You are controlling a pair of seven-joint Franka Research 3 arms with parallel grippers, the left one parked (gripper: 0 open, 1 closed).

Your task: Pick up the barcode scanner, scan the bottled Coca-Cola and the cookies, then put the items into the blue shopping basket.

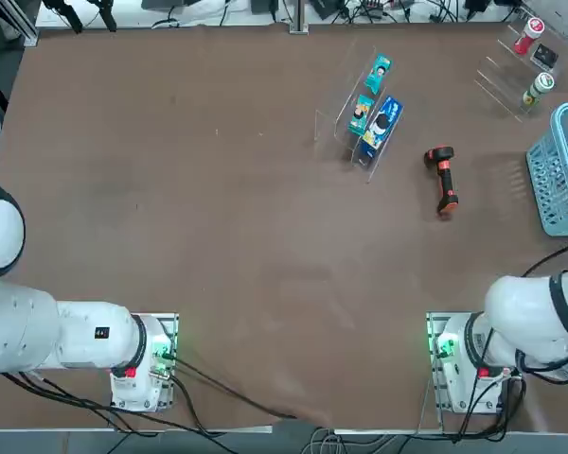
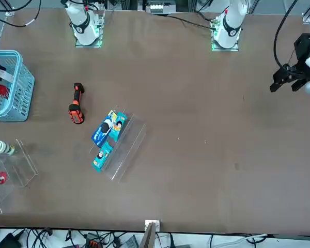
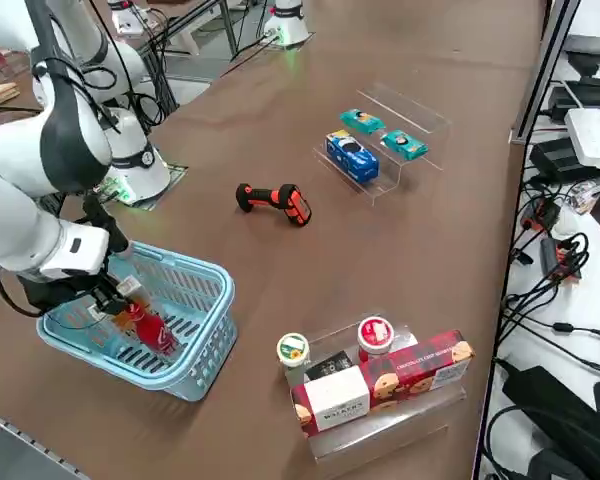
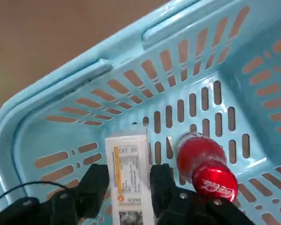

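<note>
Right gripper jaws straddle the cookies inside the blue shopping basket — bottled Coca-Cola just beside

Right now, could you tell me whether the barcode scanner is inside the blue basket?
No, the barcode scanner lies on the table, outside the blue basket.

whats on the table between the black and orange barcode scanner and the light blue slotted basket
Nothing: in the top view the brown table is bare between the black and orange barcode scanner and the light blue slotted basket. The front view shows the same.
</note>
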